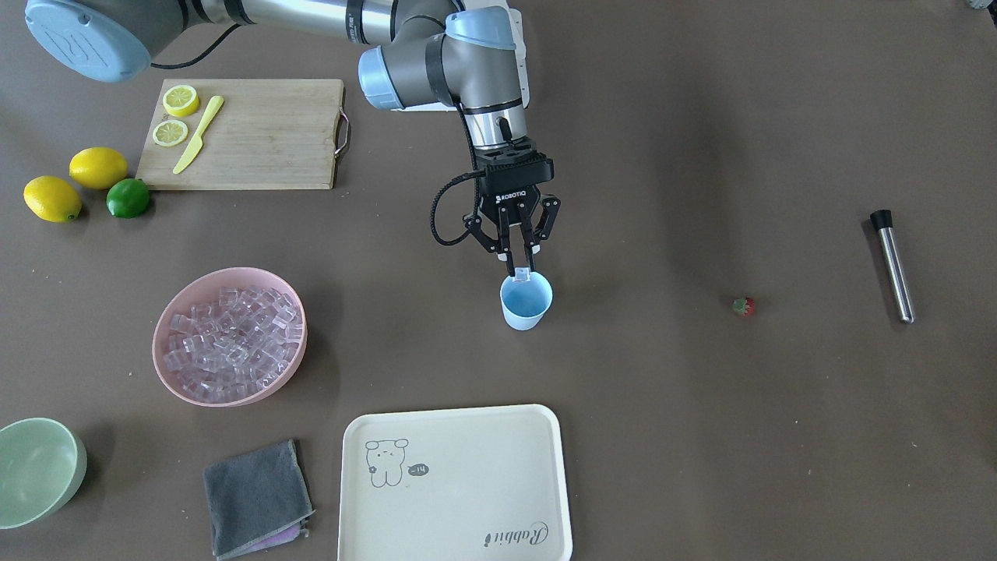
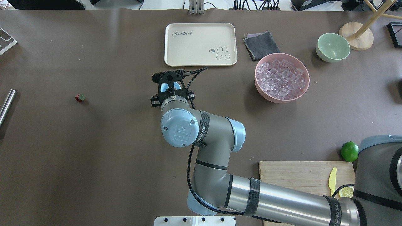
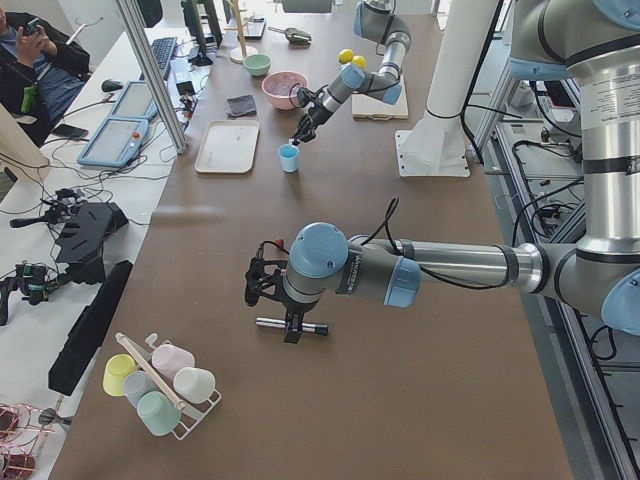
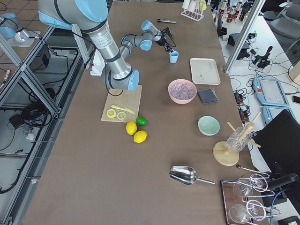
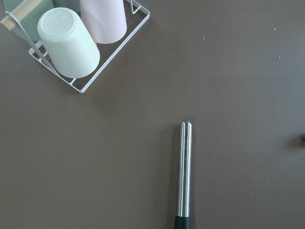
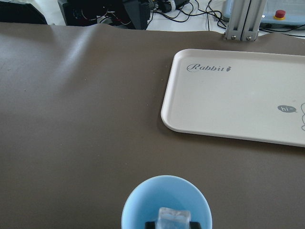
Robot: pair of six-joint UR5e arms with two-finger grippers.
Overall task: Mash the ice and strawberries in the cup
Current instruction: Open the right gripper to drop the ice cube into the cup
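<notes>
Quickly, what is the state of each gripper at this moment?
The left gripper: open, holding nothing.
The right gripper: closed, holding an ice cube above the cup.

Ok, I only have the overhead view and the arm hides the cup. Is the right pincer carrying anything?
Observer: Yes, the front view shows the right pincer pinching one ice cube just above the rim of the cup.
Operator: Anything in the cup yet?
Observer: It looks empty in the front and right wrist views; only its blue inside shows.
Operator: And the left pincer?
Observer: The left side view has the left pincer above a steel rod lying flat. It is open.
</notes>
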